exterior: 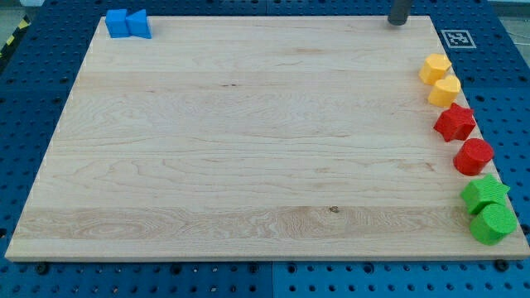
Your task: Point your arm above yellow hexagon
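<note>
Rod point(399, 18) cut off at top

The worktop point(248, 141) is pale wood with fine lengthwise grain and a small dark knot low and right of centre. Around it lies a blue perforated base point(16, 108) dotted with dark holes. At the upper left sit two bright blue blocks point(127, 24). Down the right edge run a yellow hexagon point(434, 68), a yellow heart-like block point(445, 90), a red star point(455, 122), a red cylinder point(473, 156), a green star point(484, 194) and a green cylinder point(493, 223). My tip point(398, 21) is dark grey. A black-and-white square marker point(456, 38) sits at the upper right.
</note>
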